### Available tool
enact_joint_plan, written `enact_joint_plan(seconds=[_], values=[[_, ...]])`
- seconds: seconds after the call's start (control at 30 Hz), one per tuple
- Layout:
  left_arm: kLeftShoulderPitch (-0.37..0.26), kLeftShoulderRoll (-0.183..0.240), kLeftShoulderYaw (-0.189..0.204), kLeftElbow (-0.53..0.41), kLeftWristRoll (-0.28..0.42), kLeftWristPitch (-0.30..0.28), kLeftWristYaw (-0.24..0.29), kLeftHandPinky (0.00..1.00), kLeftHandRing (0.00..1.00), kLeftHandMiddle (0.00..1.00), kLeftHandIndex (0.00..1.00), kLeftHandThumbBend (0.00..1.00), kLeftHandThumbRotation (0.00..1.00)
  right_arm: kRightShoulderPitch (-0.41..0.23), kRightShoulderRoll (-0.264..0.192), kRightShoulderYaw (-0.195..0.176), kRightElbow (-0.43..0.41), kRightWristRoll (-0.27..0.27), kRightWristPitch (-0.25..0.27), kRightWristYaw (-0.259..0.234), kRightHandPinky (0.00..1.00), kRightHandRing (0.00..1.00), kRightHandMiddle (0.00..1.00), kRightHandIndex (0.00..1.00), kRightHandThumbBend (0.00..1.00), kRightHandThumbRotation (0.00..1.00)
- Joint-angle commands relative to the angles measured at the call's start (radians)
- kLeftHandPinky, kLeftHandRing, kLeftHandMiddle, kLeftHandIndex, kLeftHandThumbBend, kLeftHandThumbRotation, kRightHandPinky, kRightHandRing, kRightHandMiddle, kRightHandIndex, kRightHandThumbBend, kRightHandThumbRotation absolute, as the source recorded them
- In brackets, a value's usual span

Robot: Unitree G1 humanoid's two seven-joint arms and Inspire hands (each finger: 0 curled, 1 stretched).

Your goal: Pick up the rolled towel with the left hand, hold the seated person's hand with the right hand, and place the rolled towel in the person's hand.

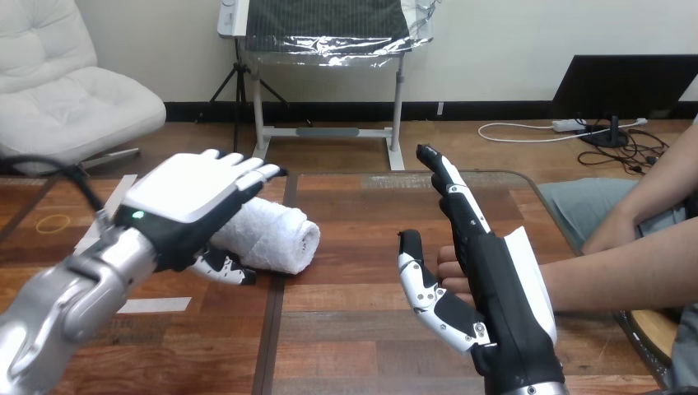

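Left hand point(185, 206) open: fingers stretched nearly straight, reaching over the top of the rolled towel point(276, 234), white back shell facing up. Its thumb sits low on the near side, at the towel's near-left edge. Fingers aren't wrapped round the roll, and I can't tell if they rest on it or hover just above. Towel is white, terry-textured and tightly rolled, lying flat on the table point(354, 329) left of centre, long axis roughly left-right. Its right end faces the middle of the table; its left part is hidden under the left hand. Right hand point(494, 280) also open: standing on edge, fingers straight and pointing to the far side, palm facing left, white back shell facing right, thumb sticking out to the left and angled up. The person's hand point(454, 271) comes in from the right, with the forearm passing behind the right hand. Its fingertips show in the gap between the robot's thumb and palm, right against the palm side. No robot finger or thumb is curled round it; actual contact can't be confirmed. Towel and person's hand are well apart, with bare table between them. 1 white strip point(152, 304) lies flat on the table near the left forearm, on the near side of the towel.
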Motion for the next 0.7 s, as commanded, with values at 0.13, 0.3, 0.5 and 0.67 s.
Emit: enact_joint_plan(seconds=[0.13, 0.3, 0.5, 0.67], values=[[-0.228, -0.017, -0.089, 0.139, 0.077, -0.023, 0.018, 0.97, 0.96, 0.95, 0.94, 0.87, 0.17, -0.059, 0.024, -0.015, -0.009, -0.002, -0.006, 0.004, 1.00, 1.00, 1.00, 0.95, 0.00, 0.00], [-0.271, -0.034, -0.118, 0.187, 0.106, -0.024, 0.037, 0.96, 0.95, 0.95, 0.93, 0.89, 0.16, -0.058, 0.024, -0.016, -0.010, -0.002, -0.008, 0.004, 1.00, 1.00, 1.00, 0.95, 0.00, 0.00], [-0.319, -0.056, -0.150, 0.244, 0.129, -0.022, 0.063, 0.94, 0.94, 0.94, 0.92, 0.89, 0.16, -0.058, 0.023, -0.018, -0.012, -0.001, -0.007, 0.004, 1.00, 1.00, 1.00, 0.95, 0.00, 0.00], [-0.356, -0.076, -0.174, 0.289, 0.138, -0.018, 0.068, 0.93, 0.92, 0.93, 0.91, 0.88, 0.16, -0.055, 0.025, -0.019, -0.020, -0.001, 0.001, 0.006, 1.00, 1.00, 1.00, 0.95, 0.00, 0.00]])
